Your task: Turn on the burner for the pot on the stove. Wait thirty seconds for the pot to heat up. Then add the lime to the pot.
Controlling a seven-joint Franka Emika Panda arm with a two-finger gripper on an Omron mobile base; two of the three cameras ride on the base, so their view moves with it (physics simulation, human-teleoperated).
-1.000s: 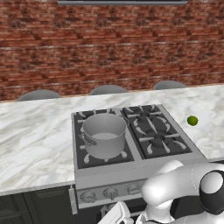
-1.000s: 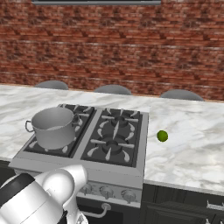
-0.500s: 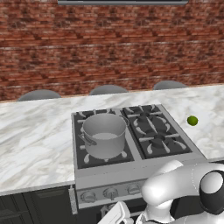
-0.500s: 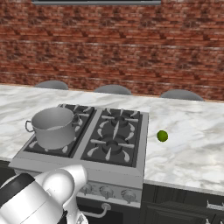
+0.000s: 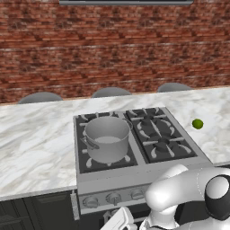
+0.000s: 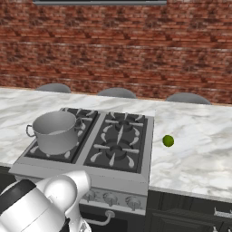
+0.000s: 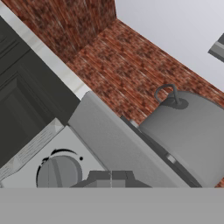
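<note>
Nearest to you, the two-finger gripper (image 7: 111, 176) has its dark tips pressed together with nothing between them, sitting just beside a round grey front knob (image 7: 58, 173) on the panel of the silver steel gas cooktop with black cast-iron grates (image 5: 173, 153); you can see the white arm folded low in front of that panel in both base views; just past the knob row, the wide cylindrical grey brushed-metal stockpot (image 5: 107, 137) stands upright on the front-left burner, one small loop handle turned toward you; the burners on the right half of the cooktop carry nothing; further right, the small round bright green lime (image 5: 197, 124) lies on the white marbled counter (image 5: 36, 139), well apart from the pot and just beyond the cooktop's right edge; behind the counter, three grey rounded stool tops (image 6: 116, 93) line up before the red brick wall (image 6: 136, 50).
</note>
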